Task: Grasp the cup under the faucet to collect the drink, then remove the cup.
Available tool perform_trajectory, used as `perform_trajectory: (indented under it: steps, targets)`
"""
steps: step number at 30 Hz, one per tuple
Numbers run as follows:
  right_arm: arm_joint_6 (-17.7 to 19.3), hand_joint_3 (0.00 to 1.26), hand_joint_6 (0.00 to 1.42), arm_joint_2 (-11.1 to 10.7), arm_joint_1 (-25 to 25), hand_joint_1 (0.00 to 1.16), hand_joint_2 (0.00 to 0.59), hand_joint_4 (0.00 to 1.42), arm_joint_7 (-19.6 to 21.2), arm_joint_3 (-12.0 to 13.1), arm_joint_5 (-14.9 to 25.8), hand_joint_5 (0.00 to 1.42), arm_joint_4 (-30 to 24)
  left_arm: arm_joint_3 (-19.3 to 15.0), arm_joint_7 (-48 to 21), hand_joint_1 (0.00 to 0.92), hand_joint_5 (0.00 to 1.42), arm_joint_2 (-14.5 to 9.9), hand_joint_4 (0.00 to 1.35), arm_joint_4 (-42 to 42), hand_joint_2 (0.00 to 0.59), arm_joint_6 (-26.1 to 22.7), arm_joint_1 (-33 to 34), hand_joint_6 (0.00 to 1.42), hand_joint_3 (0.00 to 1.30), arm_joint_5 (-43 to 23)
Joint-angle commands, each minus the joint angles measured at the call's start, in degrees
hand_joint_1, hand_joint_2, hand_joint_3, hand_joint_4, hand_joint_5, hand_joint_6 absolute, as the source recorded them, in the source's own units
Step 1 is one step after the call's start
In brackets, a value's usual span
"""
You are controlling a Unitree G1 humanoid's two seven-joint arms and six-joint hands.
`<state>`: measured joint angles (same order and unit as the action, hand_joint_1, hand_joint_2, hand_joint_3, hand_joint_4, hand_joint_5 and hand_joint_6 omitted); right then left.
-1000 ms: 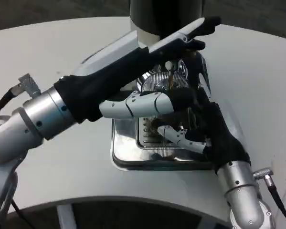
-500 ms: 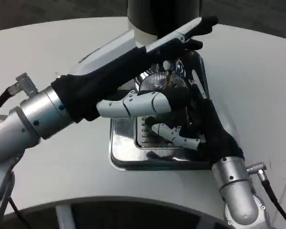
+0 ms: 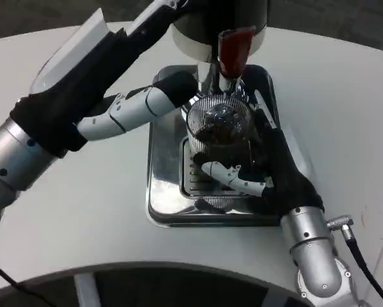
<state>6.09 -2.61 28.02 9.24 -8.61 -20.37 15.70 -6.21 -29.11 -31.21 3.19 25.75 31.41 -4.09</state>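
While the cup (image 3: 220, 128) stands at frame centre under the faucet (image 3: 233, 51), right hand (image 3: 274, 173) fingers (image 3: 233, 179) stand open around its lower wall; left hand (image 3: 114, 83) fingers (image 3: 140, 105) extend beside it, holding nothing.

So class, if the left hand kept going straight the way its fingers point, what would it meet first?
Probably the dispenser above the cup: the left hand reaches up and right toward it. Depth is unclear, so it may pass beside.

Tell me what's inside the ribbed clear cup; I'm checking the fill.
Dark liquid shows inside the ribbed clear cup, not yet held by the right hand, on the chrome drip tray; fingers hide its base.
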Motion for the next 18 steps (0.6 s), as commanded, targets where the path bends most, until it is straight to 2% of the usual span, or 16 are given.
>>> perform_trajectory:
  steps: [1, 10, 17, 18]
  targets:
    - [-0.1, 0.06, 0.2, 0.9, -0.1, 0.83, 0.174, 0.14, -1.0, -1.3, 0.5, 0.11, 2.3, -1.0, 0.1, 0.0, 0.08, -0.5, 0.0, 1.0, 0.183, 1.4, -1.7, 0.06, 0.0, -0.8]
    - [0.1, 0.14, 0.26, 1.9, 0.7, 0.85, 0.186, 0.22, 0.5, -0.7, 1.9, 0.18, 5.7, -1.9, -0.2, 0.0, 0.09, -1.0, 0.0, 1.3, 0.186, 0.9, -2.5, 0.06, 0.0, -1.2]
    - [2.8, 0.45, 0.69, 3.9, 0.4, 0.99, 0.201, 0.58, 4.2, 0.4, 3.4, 0.58, 7.5, -2.5, -0.4, 0.0, 0.09, -1.6, 0.0, 1.9, 0.187, 0.4, -3.2, 0.06, 0.0, -1.3]
    - [3.2, 0.49, 0.76, 4.2, 0.4, 1.05, 0.207, 0.61, 5.0, 0.6, 3.4, 0.64, 7.5, -2.5, -0.5, 0.0, 0.09, -1.7, 0.0, 2.1, 0.187, 0.3, -3.4, 0.06, 0.0, -1.3]
